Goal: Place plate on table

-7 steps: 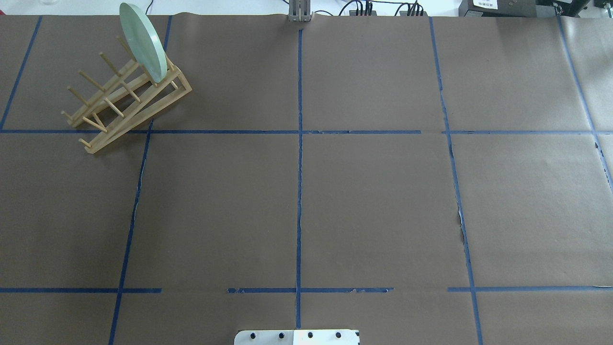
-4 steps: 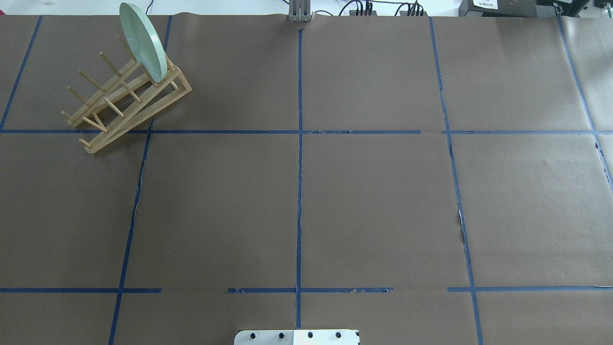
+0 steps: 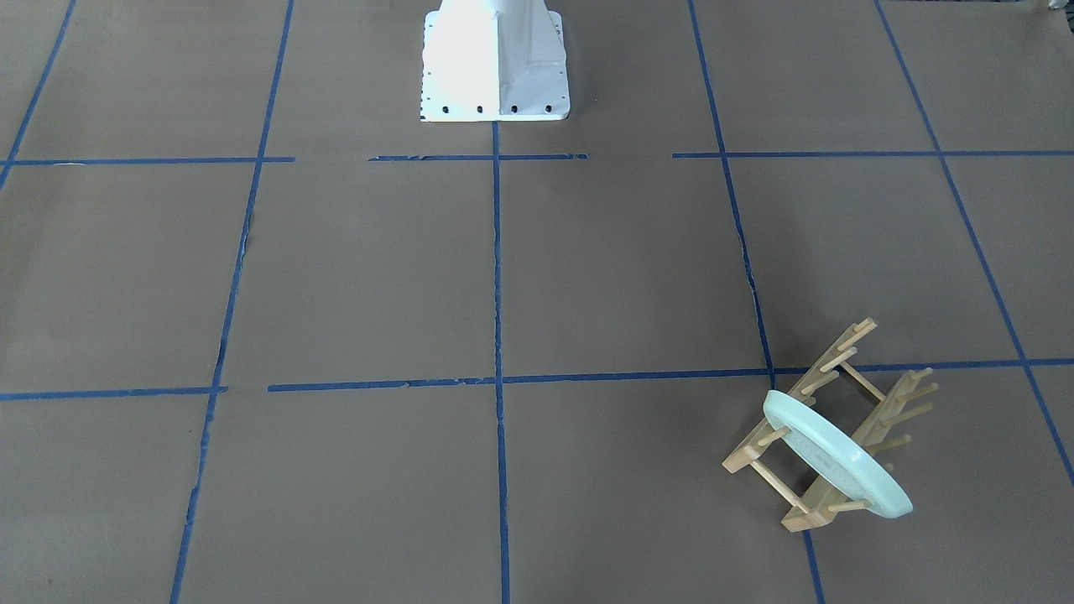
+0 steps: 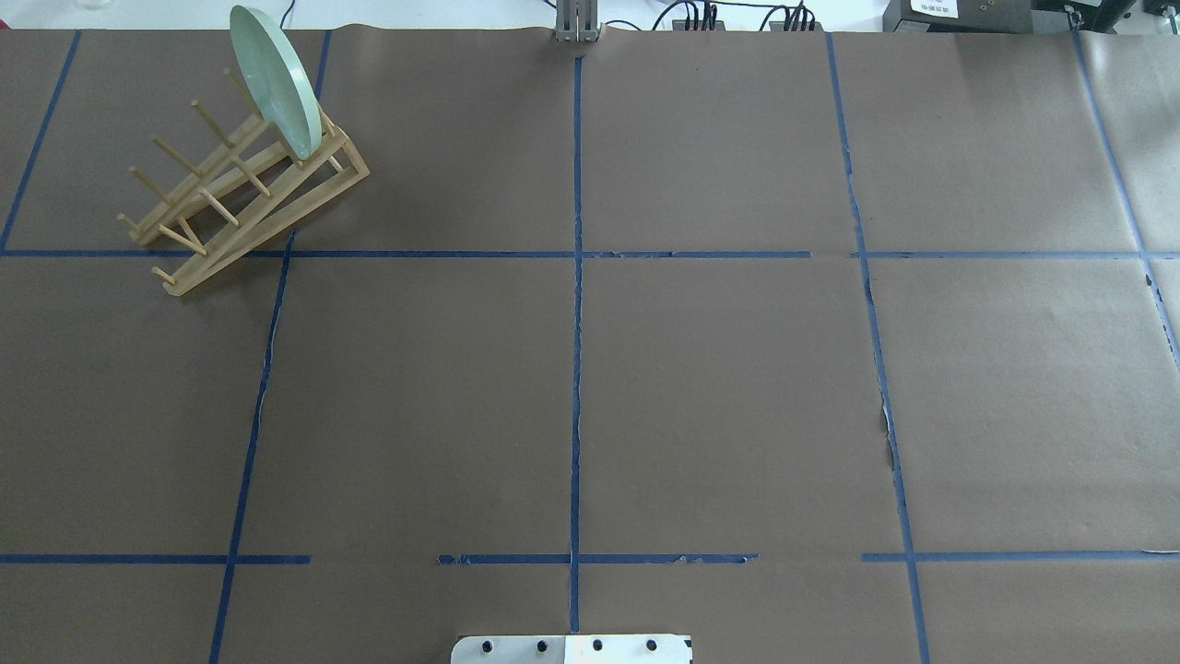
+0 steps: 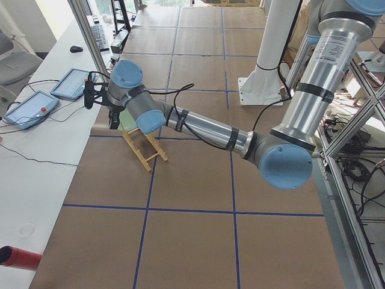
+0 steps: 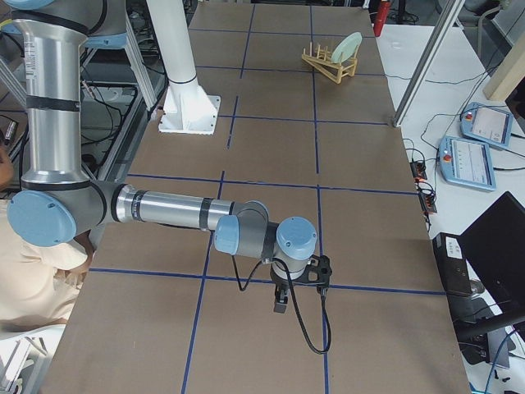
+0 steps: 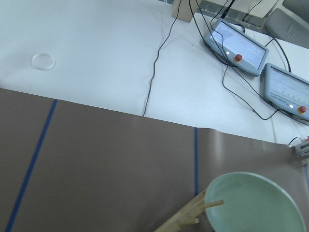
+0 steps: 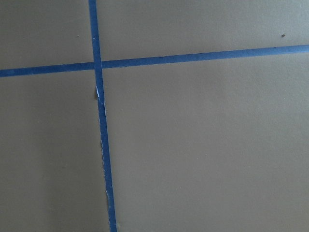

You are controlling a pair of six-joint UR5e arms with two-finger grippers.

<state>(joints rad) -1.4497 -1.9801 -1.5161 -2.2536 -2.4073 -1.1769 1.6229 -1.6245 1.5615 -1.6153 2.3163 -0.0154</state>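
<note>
The pale mint-green plate (image 4: 275, 78) stands on edge in the last slot of the light wooden peg rack (image 4: 240, 198), at the table's (image 4: 719, 387) far left. It also shows in the front view (image 3: 835, 453), in the right side view (image 6: 349, 47), and low right in the left wrist view (image 7: 256, 203). My left gripper (image 5: 112, 119) hangs just above the rack's plate end; I cannot tell whether it is open or shut. My right gripper (image 6: 280, 302) hovers over bare paper near a tape crossing on the table's right, far from the plate; I cannot tell its state.
The white robot base (image 4: 572, 648) stands at the table's near middle edge. Beyond the far edge, a white bench carries control tablets (image 7: 236, 41) and cables. A red cylinder (image 5: 18, 257) lies on that bench.
</note>
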